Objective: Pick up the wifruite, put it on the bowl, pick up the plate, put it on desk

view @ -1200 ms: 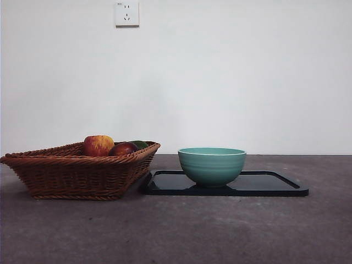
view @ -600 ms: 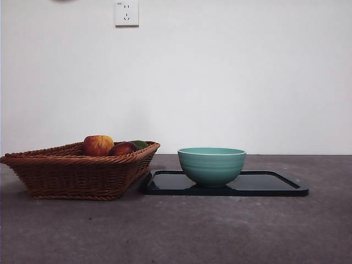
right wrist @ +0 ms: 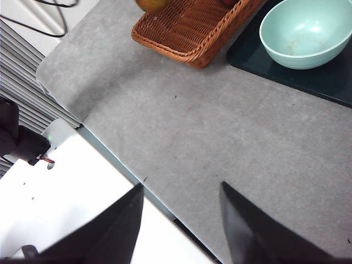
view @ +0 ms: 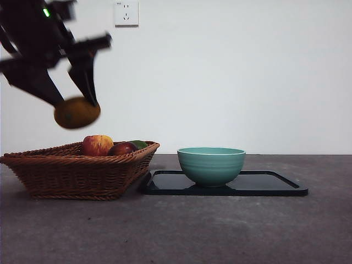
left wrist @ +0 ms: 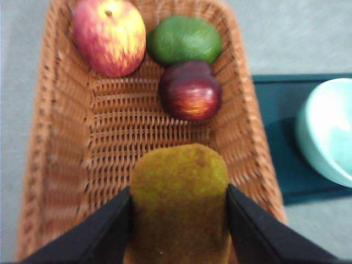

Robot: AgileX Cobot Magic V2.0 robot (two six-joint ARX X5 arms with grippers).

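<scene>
My left gripper (view: 74,104) is shut on the golden-brown wifruite (view: 77,113) and holds it in the air above the wicker basket (view: 77,173). In the left wrist view the wifruite (left wrist: 179,203) sits between both jaws over the basket (left wrist: 60,137). The teal bowl (view: 212,165) stands on a black plate (view: 275,184) to the right of the basket, on the grey desk (view: 176,231). My right gripper (right wrist: 181,220) is open and empty, high above the desk's edge, away from the bowl (right wrist: 305,33).
The basket holds a red-and-yellow apple (left wrist: 110,36), a green fruit (left wrist: 184,39) and a dark red fruit (left wrist: 190,91). A wall socket (view: 126,14) is on the white wall behind. The desk's edge and a white base (right wrist: 71,209) show in the right wrist view.
The left arm has come into the front view from the upper left, carrying the wifruite above the basket. Bowl, plate and basket have not moved.
</scene>
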